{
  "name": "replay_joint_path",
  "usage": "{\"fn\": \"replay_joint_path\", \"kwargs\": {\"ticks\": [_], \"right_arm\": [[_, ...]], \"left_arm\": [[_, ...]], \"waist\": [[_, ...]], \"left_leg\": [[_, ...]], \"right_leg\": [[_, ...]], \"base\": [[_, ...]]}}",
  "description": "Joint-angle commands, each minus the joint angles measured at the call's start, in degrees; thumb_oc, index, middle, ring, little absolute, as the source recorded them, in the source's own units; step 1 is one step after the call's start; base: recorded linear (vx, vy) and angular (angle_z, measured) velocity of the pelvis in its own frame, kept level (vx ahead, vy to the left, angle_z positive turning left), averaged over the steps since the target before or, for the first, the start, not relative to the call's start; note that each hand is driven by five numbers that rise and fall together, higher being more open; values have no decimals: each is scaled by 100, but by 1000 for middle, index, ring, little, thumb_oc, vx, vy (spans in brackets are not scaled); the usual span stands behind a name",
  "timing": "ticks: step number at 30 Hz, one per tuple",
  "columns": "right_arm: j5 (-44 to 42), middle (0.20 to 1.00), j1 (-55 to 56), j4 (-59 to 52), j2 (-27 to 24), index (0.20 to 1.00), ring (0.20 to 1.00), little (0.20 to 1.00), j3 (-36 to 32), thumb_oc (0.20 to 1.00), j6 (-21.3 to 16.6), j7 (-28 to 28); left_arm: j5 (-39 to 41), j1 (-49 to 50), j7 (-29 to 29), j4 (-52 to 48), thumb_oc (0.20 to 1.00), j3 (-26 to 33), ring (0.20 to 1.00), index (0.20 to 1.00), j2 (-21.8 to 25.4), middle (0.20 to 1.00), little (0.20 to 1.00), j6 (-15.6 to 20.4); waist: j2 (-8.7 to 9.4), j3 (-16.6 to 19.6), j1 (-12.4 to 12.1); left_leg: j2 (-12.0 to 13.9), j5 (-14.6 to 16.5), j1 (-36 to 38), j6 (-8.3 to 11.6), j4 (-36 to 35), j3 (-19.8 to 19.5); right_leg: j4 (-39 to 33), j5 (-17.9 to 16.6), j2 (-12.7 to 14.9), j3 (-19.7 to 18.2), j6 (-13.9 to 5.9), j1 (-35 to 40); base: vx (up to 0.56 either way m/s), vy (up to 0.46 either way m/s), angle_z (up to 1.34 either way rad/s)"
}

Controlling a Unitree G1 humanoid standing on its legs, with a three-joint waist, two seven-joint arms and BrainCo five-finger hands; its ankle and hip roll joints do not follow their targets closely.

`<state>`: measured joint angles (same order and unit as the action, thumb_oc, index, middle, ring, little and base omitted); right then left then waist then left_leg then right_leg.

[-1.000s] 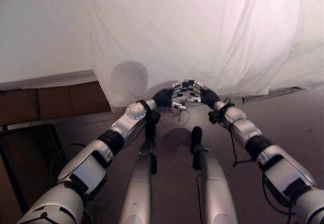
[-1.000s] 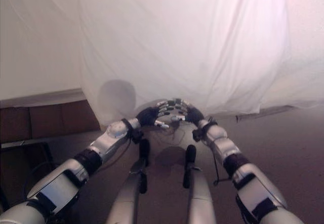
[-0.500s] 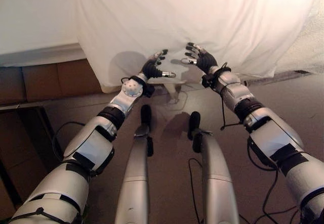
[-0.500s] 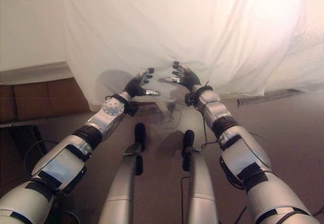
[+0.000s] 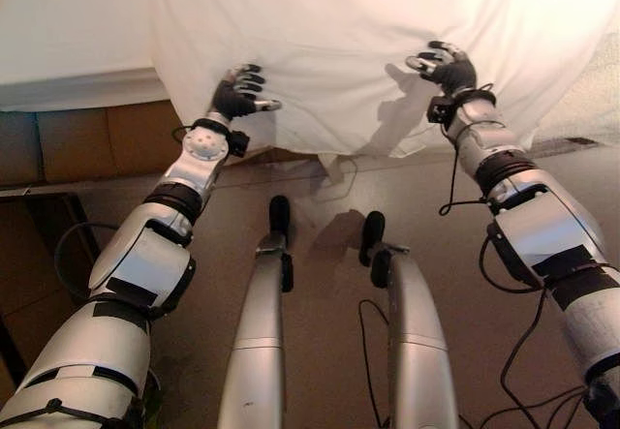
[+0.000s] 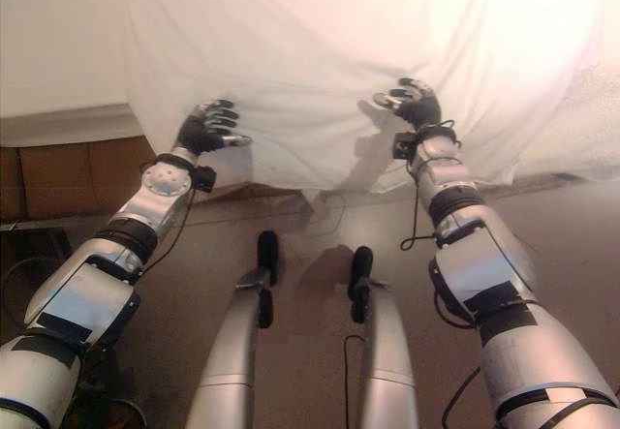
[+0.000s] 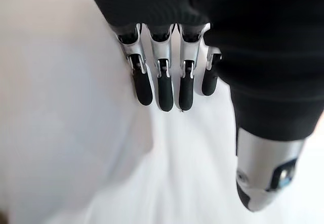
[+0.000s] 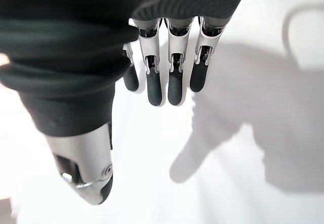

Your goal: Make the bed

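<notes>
So my left hand [image 5: 237, 92] was up against the white sheet [image 5: 368, 42] with fingers [image 7: 164, 85] straight and relaxed, thumb off to the side, nothing pinched. The wrist view showed plain cloth past the fingertips and no fold caught in them. Same deal with my right hand [image 5: 448, 65]: fingers [image 8: 172, 82] extended, hovering at or just on the fabric, holding nothing. The two hands were well apart, both near the lower part of the sheet where it hung over the side of the bed.

The sheet itself was draped down off the mattress [image 5: 68, 32], its bottom edge [image 5: 329, 150] hanging loose just above the floor [image 5: 320, 216], with a small flap drooping lower between my hands.

My guess on handling: super light, totally limp, and a bit slick against smooth fingers, so a flat push would likely just slide or bunch it. I figured the place to grab was that hanging hem below each hand, pinching a fold between thumb and fingers, both sides evenly so it wouldn't skew.
</notes>
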<state>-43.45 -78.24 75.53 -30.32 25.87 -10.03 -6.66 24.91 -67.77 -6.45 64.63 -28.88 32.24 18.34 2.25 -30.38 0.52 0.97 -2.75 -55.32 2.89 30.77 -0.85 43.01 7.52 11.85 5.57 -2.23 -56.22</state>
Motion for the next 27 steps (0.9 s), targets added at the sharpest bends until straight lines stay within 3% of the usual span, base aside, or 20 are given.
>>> {"fn": "replay_joint_path", "kwargs": {"ticks": [1,6,10,17,18,19,22,27], "right_arm": [[202,1000,180,165,-704,1000,1000,1000,-351,1000,-295,-325],[176,1000,969,259,-1059,1000,1000,1000,-952,1000,-267,-537],[147,1000,1791,282,-842,1000,1000,1000,-1490,1000,-268,-612],[445,1000,3763,-150,384,1000,1000,1000,-1873,1000,-425,-305],[445,1000,3767,-153,385,1000,1000,1000,-1874,1000,-425,-306],[460,1000,4270,-109,759,1000,1000,1000,-1883,1000,-401,-181],[510,1000,4908,-37,1436,1000,1000,1000,-1852,1000,-392,-111],[838,1000,5670,-121,1971,1000,1000,1000,-1694,1000,-293,6]], "left_arm": [[266,115,-401,260,1000,584,1000,1000,387,1000,1000,293],[106,916,-605,331,1000,1127,1000,1000,724,1000,1000,228],[211,1769,-599,544,1000,1702,1000,1000,542,1000,1000,111],[-25,3451,-70,636,1000,1886,1000,1000,-502,1000,1000,12],[-26,3454,-71,635,1000,1885,1000,1000,-502,1000,1000,11],[-268,3773,53,719,1000,1770,1000,1000,-812,1000,1000,-52],[-747,4260,272,891,1000,1470,1000,1000,-1359,1000,1000,-194],[-1008,4808,521,1099,1000,1277,1000,1000,-1990,1000,1000,-435]], "waist": [[-103,237,-131],[-168,244,-155],[-151,355,-173],[-94,815,-194],[-94,805,-196],[-77,1006,-175],[-88,1268,-108],[-71,1731,-5]], "left_leg": [[-96,466,439,128,-90,337],[-96,229,983,188,-729,302],[-114,19,1578,229,-1324,191],[47,-392,3166,202,-2702,73],[48,-398,3188,203,-2717,73],[97,-490,3601,206,-3059,71],[155,-550,4093,209,-3328,77],[302,-559,4669,257,-3577,119]], "right_leg": [[-855,-300,62,-41,-455,527],[-1511,-488,-3,63,-479,1105],[-2185,-674,-117,134,-502,1753],[-3292,-953,-332,283,-535,3272],[-3303,-957,-334,284,-535,3292],[-3516,-973,-408,276,-531,3667],[-3625,-942,-485,259,-517,4113],[-4068,-1034,-567,199,-515,4742]], "base": [[21,-26,7],[34,-34,3],[61,-70,1],[107,-58,-4],[126,-46,-8],[108,-31,-2],[106,-18,-4],[55,2,-4]]}}
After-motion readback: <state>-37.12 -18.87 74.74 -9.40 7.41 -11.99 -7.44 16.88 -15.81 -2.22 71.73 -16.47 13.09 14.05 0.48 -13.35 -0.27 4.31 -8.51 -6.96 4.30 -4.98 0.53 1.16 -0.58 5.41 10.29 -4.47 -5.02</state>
